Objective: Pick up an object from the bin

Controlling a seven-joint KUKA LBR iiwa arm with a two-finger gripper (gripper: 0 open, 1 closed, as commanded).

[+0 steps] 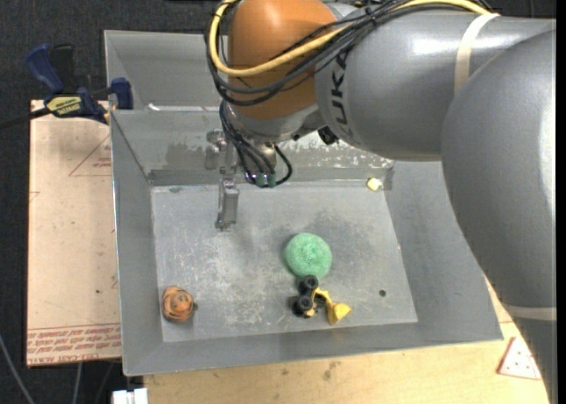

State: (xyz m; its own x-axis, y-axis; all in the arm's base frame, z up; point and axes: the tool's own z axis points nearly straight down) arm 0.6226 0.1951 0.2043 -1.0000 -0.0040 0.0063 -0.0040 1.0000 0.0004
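Observation:
My gripper (pixel 226 215) hangs low over the bin's back left floor, with nothing visible under it. A green fuzzy ball (pixel 307 254) lies to its right and nearer the front, well apart from it. Just in front of the ball lies a small black and yellow toy (pixel 317 301). An orange-brown round thing (pixel 178 304) sits in the front left corner, some way in front of the gripper.
A tiny pale yellow piece (pixel 375 184) rests at the back right, against the foot of the back wall. The arm with its orange cover and cables hangs over the back of the bin and its right side.

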